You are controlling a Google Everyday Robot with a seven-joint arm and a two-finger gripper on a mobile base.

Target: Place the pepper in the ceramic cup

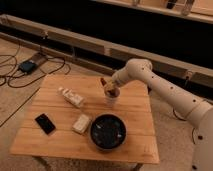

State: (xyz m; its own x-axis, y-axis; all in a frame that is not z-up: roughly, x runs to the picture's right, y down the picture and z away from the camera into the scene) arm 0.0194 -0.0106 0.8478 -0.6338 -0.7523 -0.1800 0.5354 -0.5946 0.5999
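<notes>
The ceramic cup (111, 99) is a small whitish cup standing on the wooden table (135, 135), right of the table's middle and towards the back. My gripper (108, 89) hangs right over the cup's mouth, at the end of the white arm that reaches in from the right. It is shut on the pepper (103, 82), a small dark red-brown piece that sticks up and to the left from the gripper, just above the cup's rim.
A large black bowl (107, 132) stands just in front of the cup. A whitish packet (71, 97), a pale block (81, 123) and a black phone (45, 123) lie on the table's left half. Cables and a box (27, 66) lie on the floor at the left.
</notes>
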